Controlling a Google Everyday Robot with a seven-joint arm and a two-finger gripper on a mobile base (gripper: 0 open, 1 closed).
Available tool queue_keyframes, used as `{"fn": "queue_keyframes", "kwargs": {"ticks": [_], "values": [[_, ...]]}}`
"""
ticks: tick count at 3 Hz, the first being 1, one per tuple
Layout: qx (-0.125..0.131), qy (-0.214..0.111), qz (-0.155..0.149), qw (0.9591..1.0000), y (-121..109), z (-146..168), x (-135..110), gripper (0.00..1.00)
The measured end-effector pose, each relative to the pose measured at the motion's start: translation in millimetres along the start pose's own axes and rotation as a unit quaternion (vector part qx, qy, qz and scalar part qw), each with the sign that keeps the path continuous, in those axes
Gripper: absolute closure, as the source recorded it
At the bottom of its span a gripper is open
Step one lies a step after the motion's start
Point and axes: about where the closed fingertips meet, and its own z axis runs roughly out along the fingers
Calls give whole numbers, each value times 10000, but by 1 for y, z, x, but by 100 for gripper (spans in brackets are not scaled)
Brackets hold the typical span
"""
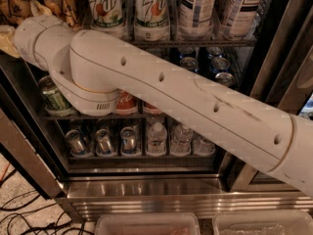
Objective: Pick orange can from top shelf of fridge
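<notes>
The shiny copper-orange drink can (57, 1) with dark scribbles stands just left of the green-and-white 7UP cans (104, 9), seemingly on the same thin wire top shelf (195, 42) of the steel-framed fridge (146, 195). The thick white robot arm (195, 102) crosses below the 7UP cans and bends up to their left, probably reaching for that can. The gripper is only partly in sight left of them; it is open.

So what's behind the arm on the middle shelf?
A green can at its left, a red can peeking under the elbow, blue can tops to the right. The arm covers the rest. No orange can shows, and the gripper is only partly in view.
</notes>
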Motion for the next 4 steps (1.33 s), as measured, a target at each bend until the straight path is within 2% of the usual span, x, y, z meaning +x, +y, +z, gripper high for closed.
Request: {"fn": "queue_keyframes", "kwargs": {"ticks": [1, 3, 4], "values": [[0, 0, 0, 10000, 1, 0, -1, 18], [26, 15, 6, 10000, 1, 0, -2, 22], [43, 12, 15, 10000, 1, 0, -3, 20]]}}
